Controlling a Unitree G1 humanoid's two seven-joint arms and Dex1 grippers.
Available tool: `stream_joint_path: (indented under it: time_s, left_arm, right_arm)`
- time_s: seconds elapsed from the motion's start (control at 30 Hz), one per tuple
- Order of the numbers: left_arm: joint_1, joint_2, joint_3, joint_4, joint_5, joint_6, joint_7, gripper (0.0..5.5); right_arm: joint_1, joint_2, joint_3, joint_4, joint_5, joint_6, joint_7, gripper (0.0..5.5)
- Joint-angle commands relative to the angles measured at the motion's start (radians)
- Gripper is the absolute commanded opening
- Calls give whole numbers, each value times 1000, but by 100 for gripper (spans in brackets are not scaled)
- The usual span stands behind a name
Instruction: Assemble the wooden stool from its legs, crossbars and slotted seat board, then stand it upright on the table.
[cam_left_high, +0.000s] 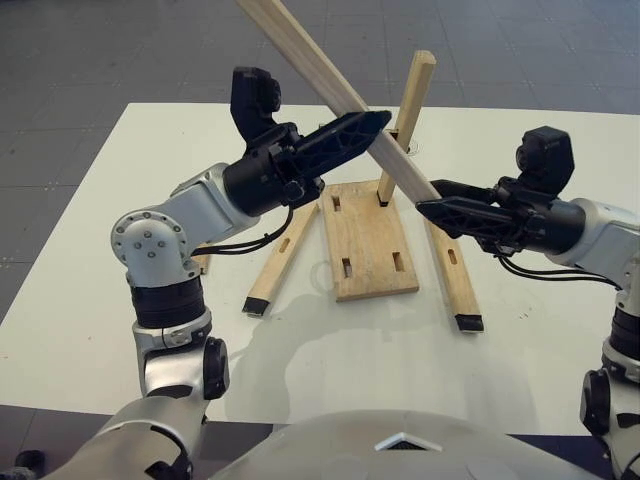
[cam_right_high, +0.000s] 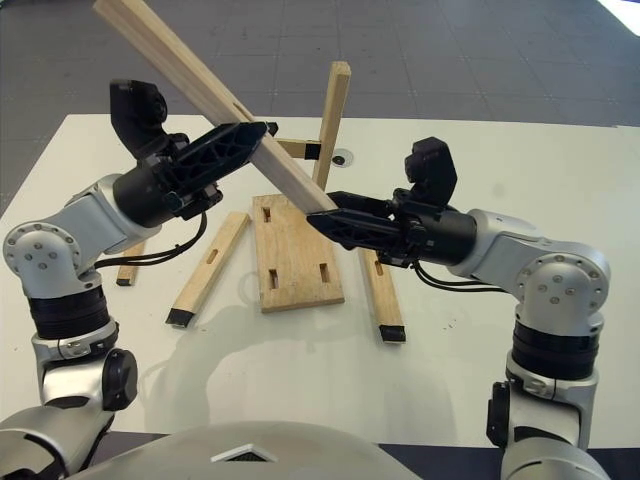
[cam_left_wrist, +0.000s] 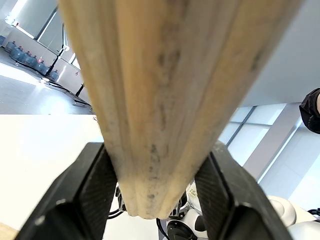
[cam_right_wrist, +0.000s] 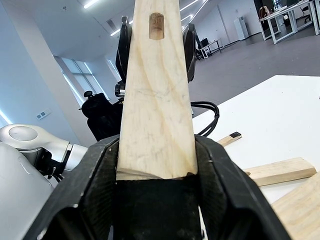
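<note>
Above a white desk (cam_left_high: 90, 290), a long wooden leg (cam_left_high: 305, 55) hangs in the air on a slant. Its long axis runs from a high end at the far left down to a low end toward the right. The left claw (cam_left_high: 378, 120) is clenched on it partway along, a black finger (cam_left_wrist: 85, 200) pressed to each side. The right claw (cam_left_high: 428, 206) grasps the low end, which sits squarely between its fingers (cam_right_wrist: 100, 190); a small slot (cam_right_wrist: 156, 26) shows in the leg's face farther up. Beneath, the slotted seat board (cam_left_high: 365, 250) lies flat on the desk, with a second leg (cam_left_high: 412, 100) standing nearly upright in its far right slot. A third leg (cam_left_high: 282, 255) lies flat just left of the board and a fourth leg (cam_left_high: 455, 275) just right of it, both with dark-capped near ends.
</note>
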Motion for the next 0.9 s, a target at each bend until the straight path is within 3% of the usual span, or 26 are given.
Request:
stream_joint_path:
  time_s: [0.03, 0.2, 0.37, 0.5, 0.6, 0.9]
  left_arm:
    - [14, 26, -19, 28, 48, 0, -1, 211]
    - [13, 44, -15, 53, 76, -13, -23, 210]
    - [-6, 45, 11, 104, 135, -61, -19, 205]
    - [-39, 95, 65, 151, 178, -102, -45, 205]
    - [-64, 159, 119, 184, 232, -159, -96, 205]
    - [19, 276, 49, 122, 438, -235, -269, 205]
  right_arm:
    - [8, -14, 3, -33, -19, -25, 6, 203]
    - [14, -46, 5, -26, -51, -30, 32, 203]
    - [16, -82, 18, -17, -92, -27, 50, 324]
    - [73, -159, 55, -19, -189, -52, 136, 348]
    - [105, -236, 161, 1, -389, -163, 212, 348]
    - [-84, -136, 553, 275, -1012, -541, 135, 348]
